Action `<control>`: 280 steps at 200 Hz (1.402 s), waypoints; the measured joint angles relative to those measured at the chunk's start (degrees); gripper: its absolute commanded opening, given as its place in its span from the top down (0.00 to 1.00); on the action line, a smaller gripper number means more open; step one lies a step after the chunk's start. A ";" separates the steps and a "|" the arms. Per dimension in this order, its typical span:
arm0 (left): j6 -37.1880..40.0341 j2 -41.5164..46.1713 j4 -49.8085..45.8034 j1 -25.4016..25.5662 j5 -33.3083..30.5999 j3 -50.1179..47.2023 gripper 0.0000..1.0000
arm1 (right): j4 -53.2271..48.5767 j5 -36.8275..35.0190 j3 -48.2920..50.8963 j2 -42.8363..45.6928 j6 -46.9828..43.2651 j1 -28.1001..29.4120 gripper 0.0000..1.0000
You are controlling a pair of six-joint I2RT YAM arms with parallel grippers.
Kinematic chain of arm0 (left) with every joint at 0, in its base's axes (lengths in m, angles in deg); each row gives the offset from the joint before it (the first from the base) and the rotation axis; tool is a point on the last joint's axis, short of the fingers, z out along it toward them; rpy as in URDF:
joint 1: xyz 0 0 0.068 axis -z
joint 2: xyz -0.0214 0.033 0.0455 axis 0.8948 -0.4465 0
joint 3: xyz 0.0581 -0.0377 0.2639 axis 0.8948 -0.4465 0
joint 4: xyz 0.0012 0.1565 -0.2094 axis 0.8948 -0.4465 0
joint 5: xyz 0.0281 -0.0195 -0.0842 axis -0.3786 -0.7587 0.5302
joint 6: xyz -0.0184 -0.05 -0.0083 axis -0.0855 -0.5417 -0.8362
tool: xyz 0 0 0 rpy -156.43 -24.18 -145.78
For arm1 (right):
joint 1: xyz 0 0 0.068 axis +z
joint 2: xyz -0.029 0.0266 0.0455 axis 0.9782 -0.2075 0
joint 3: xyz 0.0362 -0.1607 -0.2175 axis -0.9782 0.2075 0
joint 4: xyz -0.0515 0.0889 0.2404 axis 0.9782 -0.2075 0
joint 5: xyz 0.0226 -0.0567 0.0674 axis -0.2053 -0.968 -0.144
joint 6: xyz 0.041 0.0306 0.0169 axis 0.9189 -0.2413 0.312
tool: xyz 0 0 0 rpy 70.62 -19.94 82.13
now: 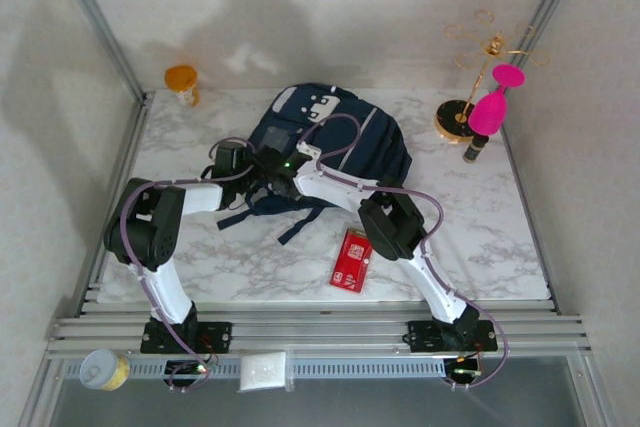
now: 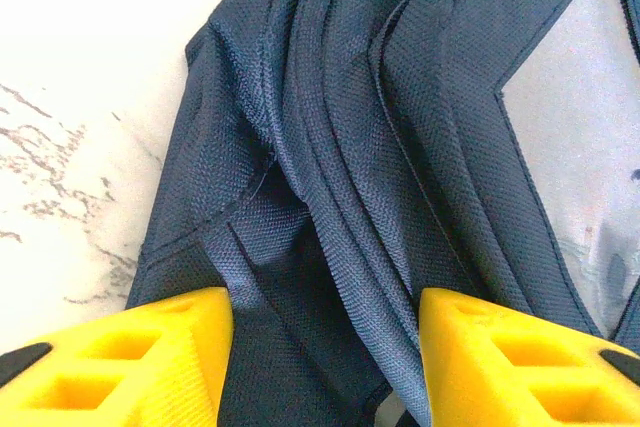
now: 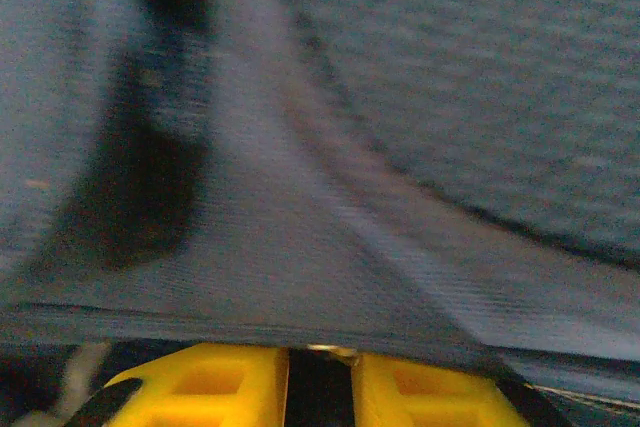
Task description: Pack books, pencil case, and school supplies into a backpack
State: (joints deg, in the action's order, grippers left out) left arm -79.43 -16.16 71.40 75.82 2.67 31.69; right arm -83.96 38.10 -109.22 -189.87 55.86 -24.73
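Left gripper [image 2: 322,309]: I see its yellow fingers spread wide, sitting astride the navy folds of the backpack [image 2: 330,147].
Right gripper [image 3: 320,359]: the fingers are close together with a thin gap. Blurred navy fabric lies across the tips, and I cannot tell whether it is pinched.
Backpack: directly ahead of both grippers, which meet at its near edge.
Red packet [image 1: 351,260]: nearer to me than the right gripper and off to its right, flat on the marble table [image 1: 480,237], apart from the backpack.

text: none legible | red packet [image 1: 351,260]: white marks unreadable
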 measured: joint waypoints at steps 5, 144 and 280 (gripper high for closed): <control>0.00 -0.07 -0.15 0.00 -0.02 0.11 0.47 | 0.17 0.00 0.87 0.59 0.00 0.00 0.78; 0.24 -0.04 -0.90 0.00 -1.90 0.46 0.45 | 2.01 4.85 7.13 6.91 -8.28 -0.85 0.57; 0.20 -0.04 -1.03 0.66 -3.26 0.57 0.44 | -1.86 3.72 0.66 5.14 -9.92 -0.13 0.43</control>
State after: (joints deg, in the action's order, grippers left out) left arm -79.23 -16.20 70.37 76.47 -0.59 32.26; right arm -85.81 41.82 -108.56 -184.73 45.94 -24.86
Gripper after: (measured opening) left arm 0.559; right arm 0.576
